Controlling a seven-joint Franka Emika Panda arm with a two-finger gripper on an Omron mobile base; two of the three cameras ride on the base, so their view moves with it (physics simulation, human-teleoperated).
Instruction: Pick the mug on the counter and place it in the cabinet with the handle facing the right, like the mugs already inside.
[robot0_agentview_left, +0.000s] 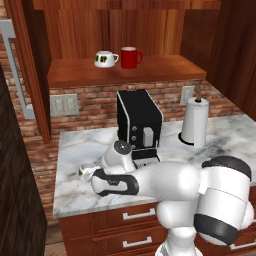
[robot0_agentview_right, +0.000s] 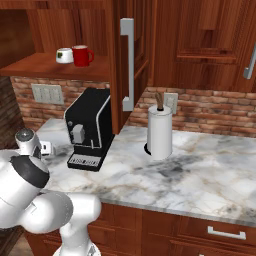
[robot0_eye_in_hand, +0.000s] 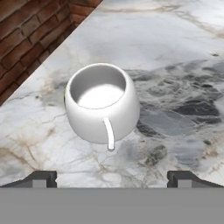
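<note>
Marbled white-and-grey stone table (robot0_agentview_left: 100, 192) carries the squat white green-marked mug (robot0_eye_in_hand: 101, 103), upright near the brick wall, loop handle (robot0_eye_in_hand: 108, 133) facing the two-finger hand (robot0_eye_in_hand: 112, 178), whose fingers stand wide, apparently lined up to grasp.

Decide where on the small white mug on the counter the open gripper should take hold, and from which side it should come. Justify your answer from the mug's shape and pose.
Grip the mug across its rim and rounded body, coming down from above. It stands upright on the counter with its mouth open, and the gripper is spread wide enough to straddle it. The thin handle points toward the hand, so it probably stays between the fingers.
</note>
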